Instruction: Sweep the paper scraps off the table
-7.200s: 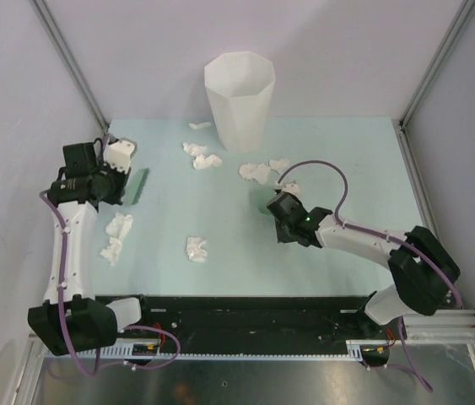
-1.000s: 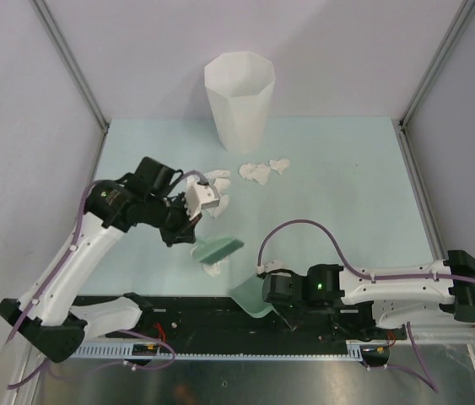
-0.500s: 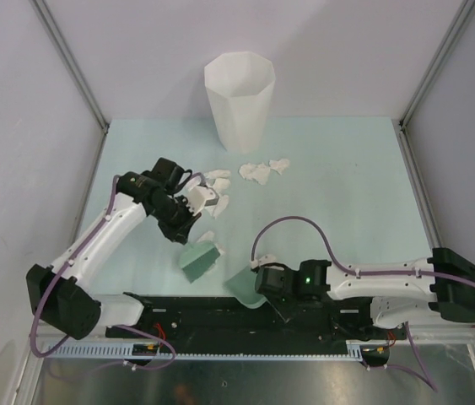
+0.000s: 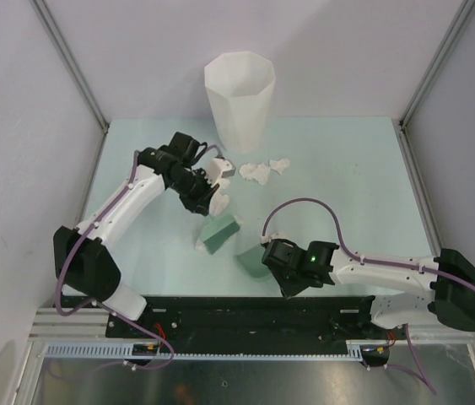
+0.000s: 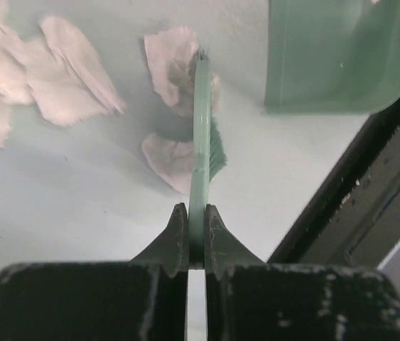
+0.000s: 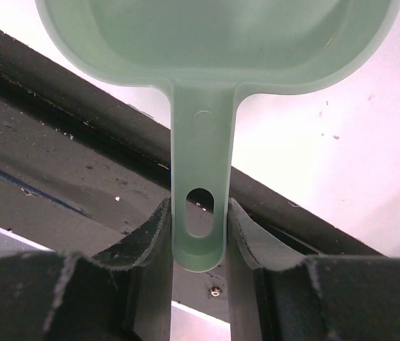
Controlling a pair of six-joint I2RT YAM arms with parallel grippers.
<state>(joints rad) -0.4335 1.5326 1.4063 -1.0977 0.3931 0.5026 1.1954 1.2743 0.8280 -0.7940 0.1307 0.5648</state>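
Pale green bench (image 4: pixel 364 186) holds paper scraps (image 4: pixel 254 171) near the bin (image 4: pixel 239 93), two at the brush (image 4: pixel 218 232). Your left tool (image 5: pixel 197 217), clenched on the brush, has swung across toward the middle; your right tool (image 6: pixel 198 209), gripping the dustpan (image 4: pixel 248 258), has advanced, ready to scoop.

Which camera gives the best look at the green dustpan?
The right wrist view: the dustpan fills the frame, its handle clamped in the right tool. The top view shows only a green corner beside that arm; the left wrist view catches part of its scoop at the upper right.
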